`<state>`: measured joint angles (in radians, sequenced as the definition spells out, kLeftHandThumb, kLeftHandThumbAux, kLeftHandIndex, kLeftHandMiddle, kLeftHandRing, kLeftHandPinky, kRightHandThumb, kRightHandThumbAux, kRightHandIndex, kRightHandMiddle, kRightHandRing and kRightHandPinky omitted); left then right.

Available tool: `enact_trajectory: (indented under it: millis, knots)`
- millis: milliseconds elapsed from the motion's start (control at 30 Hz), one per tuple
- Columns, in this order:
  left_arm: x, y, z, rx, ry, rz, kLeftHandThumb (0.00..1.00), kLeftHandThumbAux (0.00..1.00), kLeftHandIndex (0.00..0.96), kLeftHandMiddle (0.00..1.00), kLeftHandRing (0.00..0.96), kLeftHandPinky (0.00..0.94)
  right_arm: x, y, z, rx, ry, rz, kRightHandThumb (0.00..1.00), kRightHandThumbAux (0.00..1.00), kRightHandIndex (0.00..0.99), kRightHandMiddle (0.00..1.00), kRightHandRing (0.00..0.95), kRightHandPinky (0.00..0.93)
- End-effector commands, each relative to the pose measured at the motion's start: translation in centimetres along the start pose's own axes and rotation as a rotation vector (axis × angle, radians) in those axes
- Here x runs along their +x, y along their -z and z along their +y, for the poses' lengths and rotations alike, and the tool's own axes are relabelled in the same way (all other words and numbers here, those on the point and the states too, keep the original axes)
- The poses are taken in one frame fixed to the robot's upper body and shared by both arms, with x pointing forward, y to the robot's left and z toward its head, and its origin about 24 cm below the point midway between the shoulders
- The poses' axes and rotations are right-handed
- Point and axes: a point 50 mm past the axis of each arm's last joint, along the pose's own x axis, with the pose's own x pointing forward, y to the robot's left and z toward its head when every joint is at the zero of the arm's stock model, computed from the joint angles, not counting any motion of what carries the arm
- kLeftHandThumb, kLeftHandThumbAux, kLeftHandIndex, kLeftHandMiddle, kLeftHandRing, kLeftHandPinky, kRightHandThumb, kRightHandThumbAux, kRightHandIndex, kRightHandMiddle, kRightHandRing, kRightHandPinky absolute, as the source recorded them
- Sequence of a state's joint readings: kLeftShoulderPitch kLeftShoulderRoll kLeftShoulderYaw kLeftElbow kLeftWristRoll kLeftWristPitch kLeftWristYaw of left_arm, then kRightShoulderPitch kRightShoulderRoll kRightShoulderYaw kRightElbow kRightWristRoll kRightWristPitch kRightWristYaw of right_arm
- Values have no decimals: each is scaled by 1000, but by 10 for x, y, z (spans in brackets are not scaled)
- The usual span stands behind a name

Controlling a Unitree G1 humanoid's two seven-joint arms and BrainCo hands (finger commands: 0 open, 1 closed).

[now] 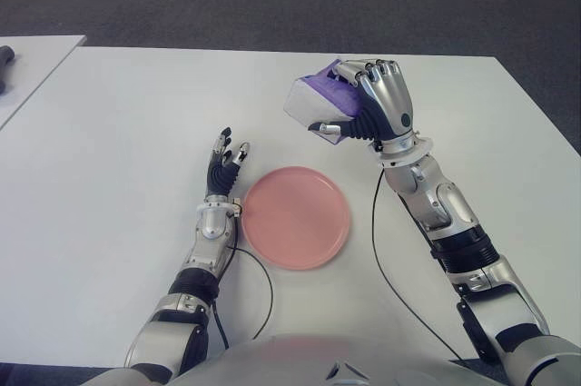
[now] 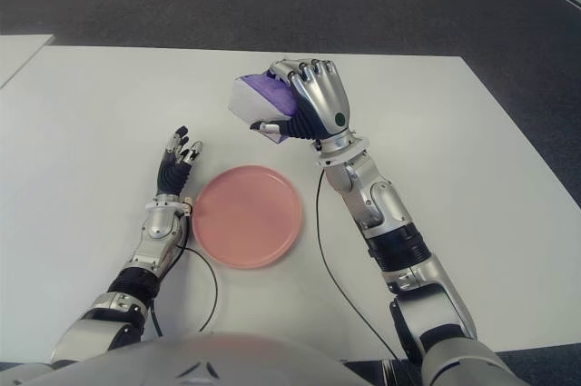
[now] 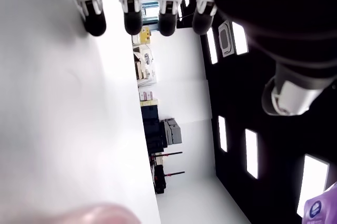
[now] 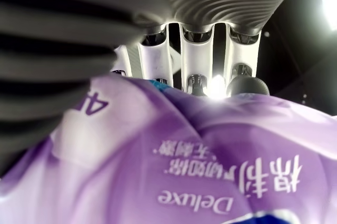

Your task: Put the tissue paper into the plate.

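With your right hand clasping the tissue pack aloft beyond the pink plate toward the table's far edge, the drop remains, your left hand idle and open-fingered beside the plate's left rim

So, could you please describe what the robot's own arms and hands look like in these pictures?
Both arms are jointed silver-grey metal segments with black bands at the joints and a thin black cable trailing beside each. The right hand has a silver shell back bearing a small green dot, smooth silver fingers and a white wrist ring. The left hand is slimmer, with silver-and-black fingers with black tips.
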<state>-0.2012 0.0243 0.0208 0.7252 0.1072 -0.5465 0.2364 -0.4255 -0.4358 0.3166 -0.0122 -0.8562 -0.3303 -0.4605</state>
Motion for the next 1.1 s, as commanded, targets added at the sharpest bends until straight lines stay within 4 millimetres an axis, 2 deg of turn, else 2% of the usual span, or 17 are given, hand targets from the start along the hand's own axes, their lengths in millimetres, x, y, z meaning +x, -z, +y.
enact_trajectory:
  millis: [33, 233, 333, 467, 700, 1100]
  knots:
    - [-11, 13, 1, 18, 18, 66, 0, 451, 0, 0, 0, 0, 1, -11, 1, 41, -29, -72, 750, 710, 441, 881, 874, 869]
    - [-12, 13, 1, 18, 17, 71, 0, 459, 0, 0, 0, 0, -4, -38, 4, 136, -69, -165, 748, 710, 441, 872, 868, 860]
    - [-12, 14, 1, 20, 20, 78, 0, 467, 0, 0, 0, 0, -14, -48, 9, 252, -134, -195, 747, 711, 440, 868, 865, 846]
    - [-12, 16, 1, 21, 29, 105, 0, 483, 0, 0, 0, 0, -16, -51, 12, 315, -184, -229, 745, 711, 440, 860, 858, 829]
    - [-13, 17, 0, 16, 35, 134, 0, 479, 0, 0, 0, 0, -20, -57, 22, 328, -252, -265, 743, 712, 440, 846, 848, 836]
    - [-12, 16, 0, 30, 13, 117, 0, 460, 0, 0, 0, 0, -44, -62, 38, 291, -474, -284, 738, 712, 440, 825, 827, 828]
